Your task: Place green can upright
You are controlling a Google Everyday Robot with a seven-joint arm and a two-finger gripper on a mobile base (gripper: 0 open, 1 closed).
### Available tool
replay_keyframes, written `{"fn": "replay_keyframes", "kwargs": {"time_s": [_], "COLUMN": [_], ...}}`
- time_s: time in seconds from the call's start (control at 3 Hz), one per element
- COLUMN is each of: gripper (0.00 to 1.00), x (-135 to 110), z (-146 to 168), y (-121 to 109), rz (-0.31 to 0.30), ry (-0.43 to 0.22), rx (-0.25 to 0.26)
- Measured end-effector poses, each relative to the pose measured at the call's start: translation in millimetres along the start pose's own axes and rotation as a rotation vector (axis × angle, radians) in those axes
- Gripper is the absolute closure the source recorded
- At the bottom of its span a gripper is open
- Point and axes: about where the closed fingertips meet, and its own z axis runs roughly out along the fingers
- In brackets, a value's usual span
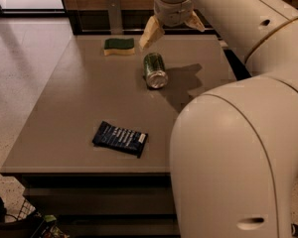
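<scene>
Largest item in view: white, rounded robot arm [238, 148], bulking across the near side and reaching over to a point beyond the can. Next: flat grey-brown rectangular counter [64, 108], which carries everything. Tool [173, 28]: two cream-coloured fingers [151, 32] spread wide, holding nothing, hanging above and slightly behind the can, clear of it. Dark blue flat foil packet [120, 138]: well apart from the can, toward the near edge of the counter. Flat green-and-yellow rectangular sponge [119, 45]: beyond the can and off to one side, near but not touching. Small dark green patterned drink can [154, 67]: lying on its side about mid-counter toward the far edge, shiny silver end facing the camera, long axis running roughly away from the viewer. Judgement: step in hand is the approach to grasp; can not yet touched. To do it well, bring the tool straight down with the fingers straddling the can across its round body, not its ends, and centre them along its length so it will not roll or squirt out on closing. Close gently; thin metal dents. Lift clear, rotate a quarter turn, set one end flat, then release.
</scene>
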Motion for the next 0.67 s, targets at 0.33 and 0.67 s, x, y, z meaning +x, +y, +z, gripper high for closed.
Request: {"fn": "replay_keyframes", "kwargs": {"time_s": [0.33,0.67], "gripper": [0.0,0.0], "x": [5.2,15.3], "z": [10.1,23.8], "y": [7.7,15.7], "rz": [-0.004,-0.011], "ry": [0.043,0.093], "rx": [-0.01,-0.047]}}
